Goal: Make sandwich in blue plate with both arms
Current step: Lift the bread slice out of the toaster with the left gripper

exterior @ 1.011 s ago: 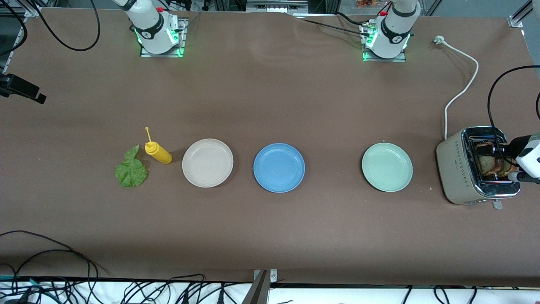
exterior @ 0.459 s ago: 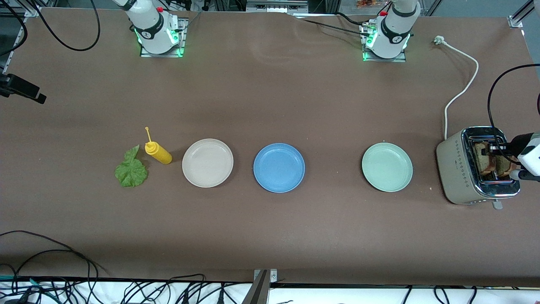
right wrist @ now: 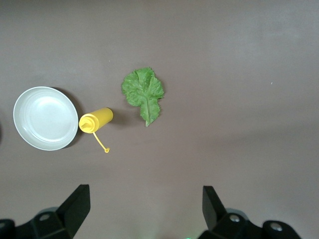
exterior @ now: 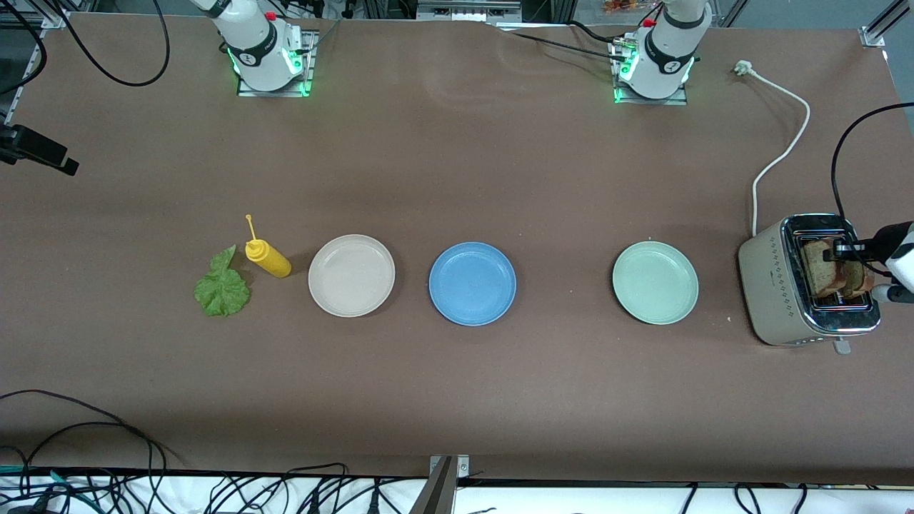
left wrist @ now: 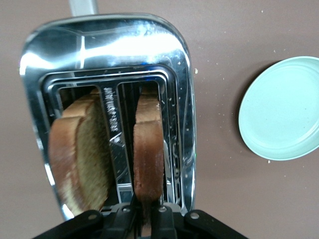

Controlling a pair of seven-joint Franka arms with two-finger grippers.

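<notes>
Two brown bread slices stand in the toaster [exterior: 775,289] at the left arm's end of the table. My left gripper [exterior: 837,250] [left wrist: 147,219] is shut on the end of the slice [left wrist: 148,154] [exterior: 820,275] in the slot toward the mint plate. The other slice [left wrist: 82,159] stands free in its slot. The blue plate [exterior: 472,283] lies bare at mid-table. A green lettuce leaf [exterior: 222,289] [right wrist: 143,94] lies flat toward the right arm's end. My right gripper [right wrist: 146,204] hangs open, high over the table near the leaf, holding nothing.
A yellow squeeze bottle [exterior: 268,258] [right wrist: 96,121] lies beside the leaf, with a beige plate [exterior: 351,275] [right wrist: 45,118] between it and the blue plate. A mint-green plate [exterior: 655,282] [left wrist: 281,114] sits beside the toaster. The toaster's white cord [exterior: 782,150] runs toward the left arm's base.
My left gripper has closed its fingers on the bread slice in the toaster and shifted slightly along the slot. Everything else on the table stays where it was.
</notes>
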